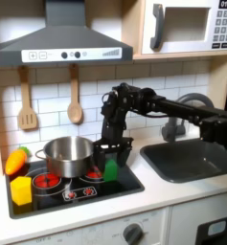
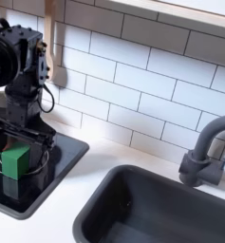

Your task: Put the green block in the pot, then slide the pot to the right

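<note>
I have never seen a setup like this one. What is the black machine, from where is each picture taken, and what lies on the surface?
The black machine is a robot arm; at its end is a gripper, a two-fingered claw. It works in a toy kitchen. The first exterior view looks at the stove from the front; the second exterior view looks from the sink side, closer. On the stovetop stands the pot, shiny and silver. The green block rests on the stovetop between the gripper's fingers; whether they already squeeze it I cannot tell. At the first exterior view's left lie a yellow block and an orange carrot-like toy. Two wooden utensils hang on the wall.
</note>
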Tool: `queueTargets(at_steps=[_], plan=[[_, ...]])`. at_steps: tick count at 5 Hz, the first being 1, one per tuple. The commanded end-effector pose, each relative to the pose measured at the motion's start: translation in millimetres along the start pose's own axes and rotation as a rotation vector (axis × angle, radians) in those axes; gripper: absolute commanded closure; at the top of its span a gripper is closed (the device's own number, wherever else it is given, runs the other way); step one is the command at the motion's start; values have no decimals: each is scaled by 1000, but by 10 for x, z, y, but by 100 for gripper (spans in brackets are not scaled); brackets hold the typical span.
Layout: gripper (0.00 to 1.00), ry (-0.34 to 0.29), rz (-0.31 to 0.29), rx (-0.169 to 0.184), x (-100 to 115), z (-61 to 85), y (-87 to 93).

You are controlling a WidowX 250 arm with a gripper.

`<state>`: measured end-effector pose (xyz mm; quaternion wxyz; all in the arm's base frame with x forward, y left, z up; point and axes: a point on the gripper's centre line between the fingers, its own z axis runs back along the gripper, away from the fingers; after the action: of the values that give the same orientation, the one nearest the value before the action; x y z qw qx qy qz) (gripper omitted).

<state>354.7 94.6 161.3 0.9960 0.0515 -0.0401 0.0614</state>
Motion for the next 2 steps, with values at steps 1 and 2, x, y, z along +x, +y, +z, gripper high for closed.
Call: queueTargets(at_steps=[1, 2], plan=[[0, 31, -4, -2, 12, -121, -28], [0, 40, -3, -6, 18, -145, -37]])
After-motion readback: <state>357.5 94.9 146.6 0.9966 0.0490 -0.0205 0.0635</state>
